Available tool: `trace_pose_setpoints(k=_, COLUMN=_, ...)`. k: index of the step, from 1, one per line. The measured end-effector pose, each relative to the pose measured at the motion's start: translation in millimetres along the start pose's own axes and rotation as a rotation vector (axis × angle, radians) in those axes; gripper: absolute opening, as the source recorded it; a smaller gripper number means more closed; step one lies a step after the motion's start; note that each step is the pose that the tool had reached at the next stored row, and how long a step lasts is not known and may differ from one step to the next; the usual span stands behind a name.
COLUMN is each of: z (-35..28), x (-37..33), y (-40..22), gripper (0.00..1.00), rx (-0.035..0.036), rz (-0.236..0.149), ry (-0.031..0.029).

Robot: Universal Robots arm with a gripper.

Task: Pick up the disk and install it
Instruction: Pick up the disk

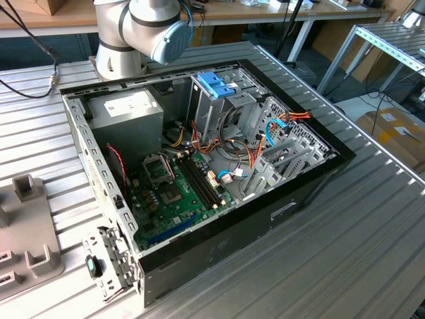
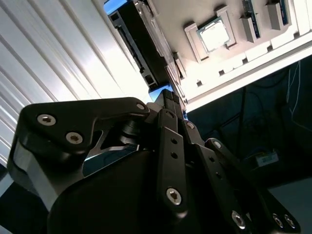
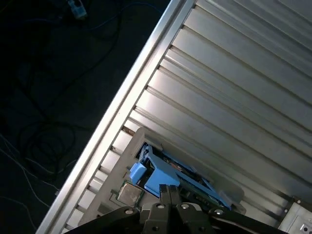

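The disk (image 3: 171,179), silver with a blue plastic edge frame, rests in a pale grey holder (image 3: 127,146) near the edge of the ribbed metal table. In the first wrist view my gripper (image 3: 168,190) is well above the disk's blue frame and overlaps it. The second wrist view has the black gripper (image 2: 168,100) high above the same holder. It does not grip the disk. The open computer case (image 1: 312,183) lies in the middle of the table in the exterior view, with the arm's base (image 1: 119,40) behind it.
A metal cage with a blue handle (image 1: 216,83) stands inside the case beside a grey box (image 1: 129,113) and the green board (image 1: 172,193). A silver chip (image 2: 213,35) sits in the holder. The table edge (image 3: 122,107) drops to a dark floor with cables.
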State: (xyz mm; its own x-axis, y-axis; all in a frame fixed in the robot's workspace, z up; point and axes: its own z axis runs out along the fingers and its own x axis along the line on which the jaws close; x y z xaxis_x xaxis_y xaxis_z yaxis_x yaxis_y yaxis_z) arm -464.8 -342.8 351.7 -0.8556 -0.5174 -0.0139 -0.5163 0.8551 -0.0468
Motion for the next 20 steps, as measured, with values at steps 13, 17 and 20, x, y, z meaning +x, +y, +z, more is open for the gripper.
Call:
trace_pose_setpoints(k=13, z=0.1, x=0.0, y=0.0, gripper=0.11, rx=-0.0026, rz=-0.187, ry=-0.0088)
trace_pose_setpoints(k=17, z=0.1, x=0.0, y=0.0, gripper=0.11, rx=-0.0033, rz=-0.234, ry=-0.0110)
trace_pose_setpoints(k=20, z=0.1, x=0.0, y=0.0, gripper=0.11, rx=-0.0037, rz=-0.265, ry=-0.0124)
